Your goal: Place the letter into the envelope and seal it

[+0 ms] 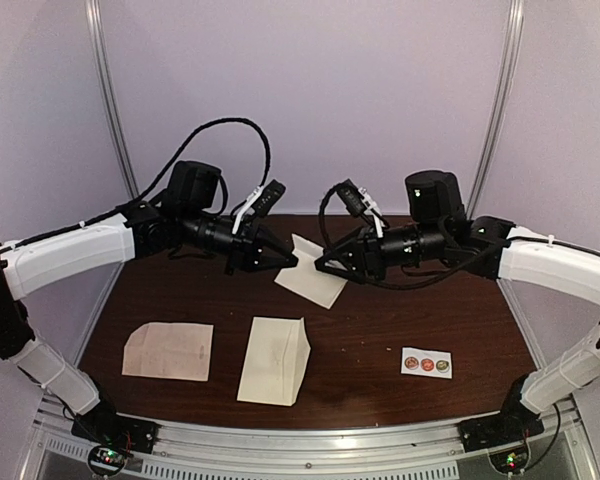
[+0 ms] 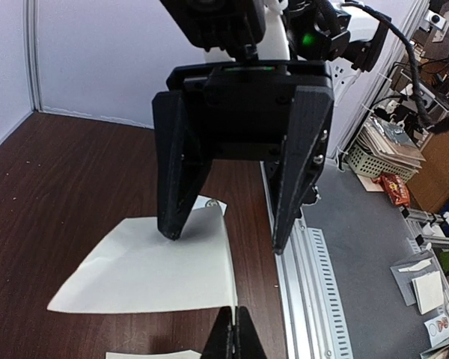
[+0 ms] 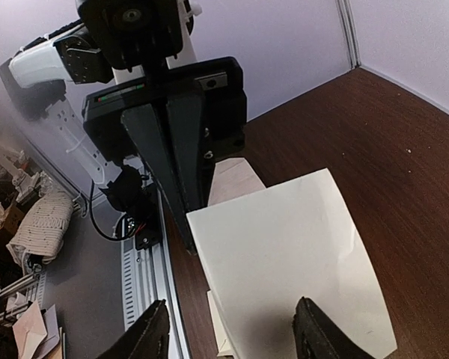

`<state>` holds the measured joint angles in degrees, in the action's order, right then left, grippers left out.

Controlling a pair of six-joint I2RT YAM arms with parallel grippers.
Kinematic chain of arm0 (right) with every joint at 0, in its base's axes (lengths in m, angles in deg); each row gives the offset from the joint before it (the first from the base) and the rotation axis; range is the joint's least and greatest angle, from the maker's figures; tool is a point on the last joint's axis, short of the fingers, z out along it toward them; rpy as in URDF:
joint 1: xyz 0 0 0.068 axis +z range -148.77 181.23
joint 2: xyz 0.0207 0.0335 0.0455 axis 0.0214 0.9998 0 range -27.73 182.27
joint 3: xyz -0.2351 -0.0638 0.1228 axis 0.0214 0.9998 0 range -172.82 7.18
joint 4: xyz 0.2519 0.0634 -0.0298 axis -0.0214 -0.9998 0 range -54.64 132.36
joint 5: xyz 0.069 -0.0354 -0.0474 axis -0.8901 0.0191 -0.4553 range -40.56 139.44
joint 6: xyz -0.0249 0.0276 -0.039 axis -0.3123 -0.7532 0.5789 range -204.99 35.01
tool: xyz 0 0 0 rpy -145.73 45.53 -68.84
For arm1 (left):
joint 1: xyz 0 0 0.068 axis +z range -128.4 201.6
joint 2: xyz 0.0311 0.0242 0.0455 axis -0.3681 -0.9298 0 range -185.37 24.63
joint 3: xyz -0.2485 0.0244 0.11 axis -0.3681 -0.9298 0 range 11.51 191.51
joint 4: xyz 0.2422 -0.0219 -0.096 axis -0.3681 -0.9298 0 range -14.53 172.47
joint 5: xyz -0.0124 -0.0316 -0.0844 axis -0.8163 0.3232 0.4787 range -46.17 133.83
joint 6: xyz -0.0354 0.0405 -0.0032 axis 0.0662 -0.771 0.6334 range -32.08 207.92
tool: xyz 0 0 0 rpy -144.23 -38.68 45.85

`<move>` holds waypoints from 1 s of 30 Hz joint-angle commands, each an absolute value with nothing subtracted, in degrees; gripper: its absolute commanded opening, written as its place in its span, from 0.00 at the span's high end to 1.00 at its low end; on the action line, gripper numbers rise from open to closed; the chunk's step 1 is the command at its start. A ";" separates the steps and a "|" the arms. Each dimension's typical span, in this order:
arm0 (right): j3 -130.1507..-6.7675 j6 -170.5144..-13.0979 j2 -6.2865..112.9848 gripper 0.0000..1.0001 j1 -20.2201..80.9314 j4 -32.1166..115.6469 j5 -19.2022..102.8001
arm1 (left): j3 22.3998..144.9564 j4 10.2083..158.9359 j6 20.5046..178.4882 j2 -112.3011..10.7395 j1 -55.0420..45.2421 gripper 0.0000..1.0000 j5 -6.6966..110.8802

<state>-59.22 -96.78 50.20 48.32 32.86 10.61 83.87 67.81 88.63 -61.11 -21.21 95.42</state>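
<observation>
envelope (image 1: 275, 362) cream | sheet (image 1: 315, 277) off-white | table (image 1: 380, 320) dark brown (wood grain) | sticker strip (image 1: 426, 363) white, orange dots

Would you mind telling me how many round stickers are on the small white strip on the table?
3 round stickers, side by side on the small white paper strip at the brown table's near right: left, middle, right. None looks hidden.

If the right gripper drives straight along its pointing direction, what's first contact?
Most likely the left gripper, which faces it head-on and is shut on the cream paper's edge. That paper lies between the open right gripper's fingers, so it would probably slide or buckle on the way. Depth between the grippers is unclear.
</observation>
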 commanded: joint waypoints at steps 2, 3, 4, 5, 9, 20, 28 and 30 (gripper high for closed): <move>-60.23 -95.74 51.15 0.46 49.82 32.86 9.27 | 83.85 69.14 87.72 -61.64 -21.29 1.00 97.58; -60.31 -95.64 51.40 0.47 50.12 32.82 9.33 | 83.84 69.19 87.72 -61.68 -21.29 1.00 97.54; -60.32 -95.63 51.59 0.49 50.32 32.81 9.43 | 83.86 69.09 87.62 -61.70 -21.33 1.00 97.61; -60.39 -95.63 51.91 0.51 50.45 32.84 9.48 | 83.92 69.01 87.58 -61.60 -21.29 1.00 97.62; -60.63 -95.50 52.33 0.59 50.62 32.54 9.62 | 84.01 68.60 87.11 -61.27 -21.29 1.00 97.00; -60.51 -95.80 52.00 1.00 50.71 32.44 10.53 | 84.68 66.94 86.02 -61.14 -21.29 1.00 93.13; -61.12 -95.04 51.66 1.00 50.71 29.87 8.15 | 83.44 67.32 84.82 -57.33 -21.29 0.40 85.19; -61.72 -94.77 52.08 1.00 50.79 29.06 6.83 | 83.45 67.29 84.88 -57.84 -21.29 0.33 85.79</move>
<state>-59.28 -95.62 52.10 50.40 30.94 9.61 83.82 65.85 85.59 -59.53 -21.25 87.86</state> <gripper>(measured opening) 0.008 0.622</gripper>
